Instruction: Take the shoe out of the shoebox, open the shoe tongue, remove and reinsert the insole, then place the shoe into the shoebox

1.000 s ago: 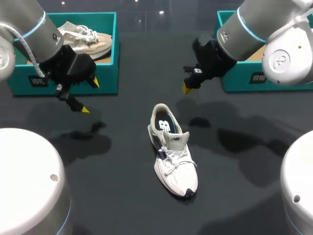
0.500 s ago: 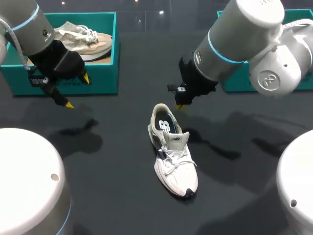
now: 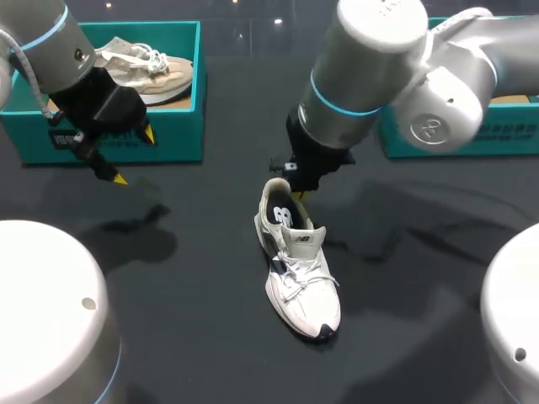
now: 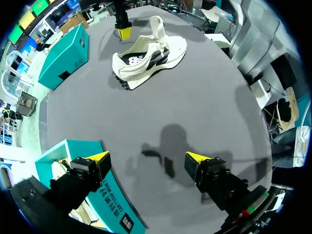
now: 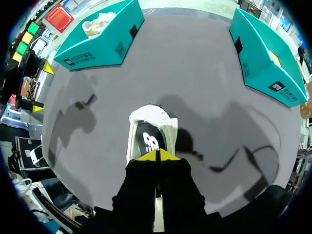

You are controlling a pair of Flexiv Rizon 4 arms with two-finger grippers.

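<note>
The shoe point(image 3: 296, 261) is lying mid-surface, toe near. The right gripper point(image 3: 296, 195), fingers together, is hovering at its heel opening. The left gripper point(image 3: 133, 156), fingers apart, is hanging by the left box point(image 3: 181, 126), which is holding another shoe point(image 3: 147, 67). The right box point(image 3: 472, 139) is sitting far right.

Light comes from overhead, even and fairly strong, and the dark matte table point(image 3: 210, 353) soaks it up. The white shoe point(image 3: 299, 282) stands out brightly against it, with a narrow shadow along one side. Soft, overlapping shadows of the right arm point(image 3: 370, 76) spread over the table beyond the shoe. The left arm point(image 3: 59, 50) throws a fuzzy-edged shadow beneath itself. In the wrist views, the left gripper point(image 4: 147, 158) casts a smudgy shadow just ahead, and the shoebox point(image 5: 100, 41) edges bow outward.
</note>
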